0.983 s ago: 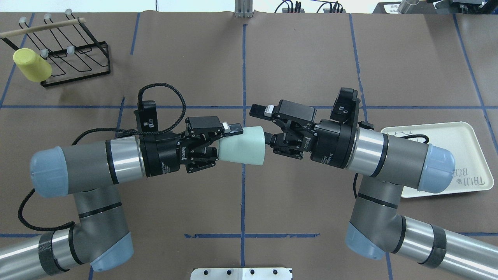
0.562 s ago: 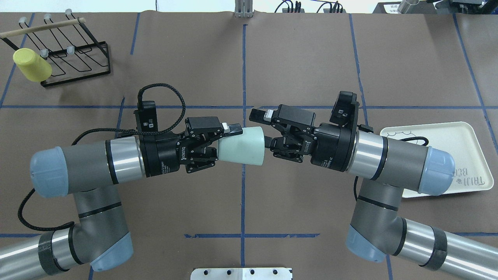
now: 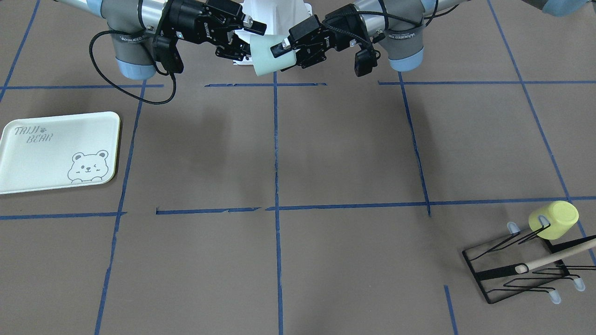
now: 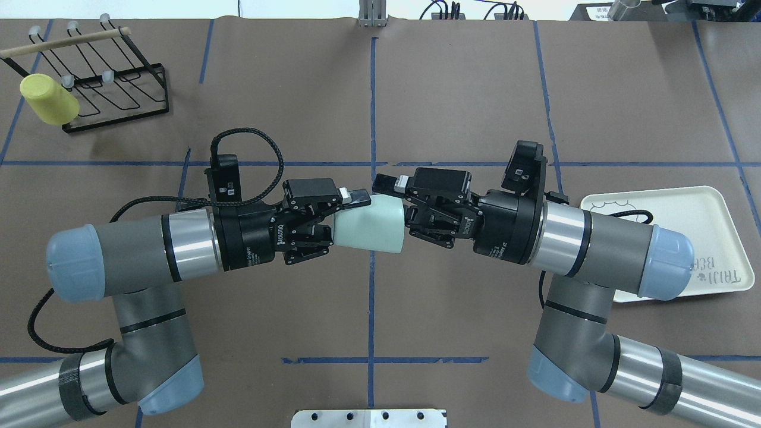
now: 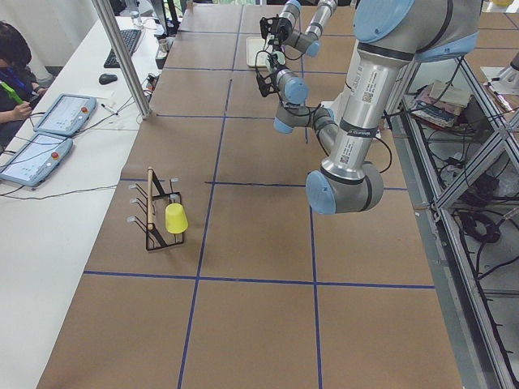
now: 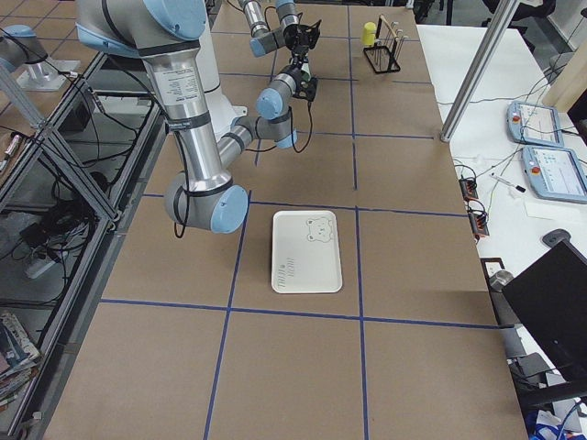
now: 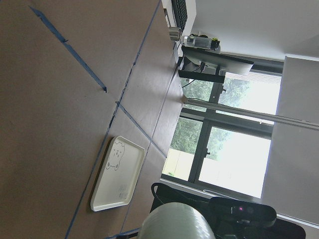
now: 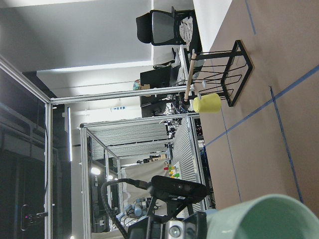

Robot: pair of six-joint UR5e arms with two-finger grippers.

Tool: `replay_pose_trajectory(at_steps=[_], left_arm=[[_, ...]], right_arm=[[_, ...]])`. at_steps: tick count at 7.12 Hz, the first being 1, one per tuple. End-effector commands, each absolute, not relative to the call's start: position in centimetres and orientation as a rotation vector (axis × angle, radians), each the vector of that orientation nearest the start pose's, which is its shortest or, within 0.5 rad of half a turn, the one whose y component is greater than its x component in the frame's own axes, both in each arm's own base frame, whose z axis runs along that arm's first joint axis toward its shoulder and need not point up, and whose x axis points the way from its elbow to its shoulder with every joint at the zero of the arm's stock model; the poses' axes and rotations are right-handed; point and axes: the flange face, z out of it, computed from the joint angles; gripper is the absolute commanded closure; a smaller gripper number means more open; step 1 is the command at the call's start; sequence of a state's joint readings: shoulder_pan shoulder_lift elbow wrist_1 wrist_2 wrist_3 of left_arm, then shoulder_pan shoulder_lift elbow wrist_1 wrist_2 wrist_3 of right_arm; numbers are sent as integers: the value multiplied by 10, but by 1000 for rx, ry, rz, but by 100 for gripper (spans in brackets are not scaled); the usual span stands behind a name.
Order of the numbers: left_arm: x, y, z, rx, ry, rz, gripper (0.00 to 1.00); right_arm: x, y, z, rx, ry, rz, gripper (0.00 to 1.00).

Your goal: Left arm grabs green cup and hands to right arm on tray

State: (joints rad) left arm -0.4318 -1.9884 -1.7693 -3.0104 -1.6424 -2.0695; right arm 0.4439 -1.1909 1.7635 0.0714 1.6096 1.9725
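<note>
The pale mint-green cup (image 4: 370, 224) lies on its side in the air over the table's middle, its mouth toward the right arm. My left gripper (image 4: 348, 219) is shut on the cup's base end. My right gripper (image 4: 397, 200) is open at the cup's mouth, with one finger above the rim and the other at the opening. In the front view the cup (image 3: 269, 56) sits between the left gripper (image 3: 285, 50) and the right gripper (image 3: 247, 38). The tray (image 4: 716, 235) lies empty at the right, partly under the right arm; it also shows in the front view (image 3: 56, 153).
A yellow-green cup (image 4: 49, 100) hangs on a black wire rack (image 4: 116, 80) at the far left corner. The same yellow-green cup (image 3: 554, 213) shows in the front view. Blue tape lines cross the brown table cover.
My right gripper has moved left to the cup, and its open fingers now straddle the rim. The left arm and the cup have stayed still.
</note>
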Motion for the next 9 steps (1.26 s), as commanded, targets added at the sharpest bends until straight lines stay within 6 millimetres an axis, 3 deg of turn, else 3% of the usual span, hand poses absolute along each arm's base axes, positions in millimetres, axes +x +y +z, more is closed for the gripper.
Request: replay_pose_trajectory(at_steps=[1, 9], left_arm=[[432, -338, 190, -116, 2089, -498, 42], [427, -336, 184, -116, 2104, -494, 42]], right_arm=[[-403, -334, 205, 23, -2247, 420, 64], [-406, -332, 207, 23, -2242, 417, 65]])
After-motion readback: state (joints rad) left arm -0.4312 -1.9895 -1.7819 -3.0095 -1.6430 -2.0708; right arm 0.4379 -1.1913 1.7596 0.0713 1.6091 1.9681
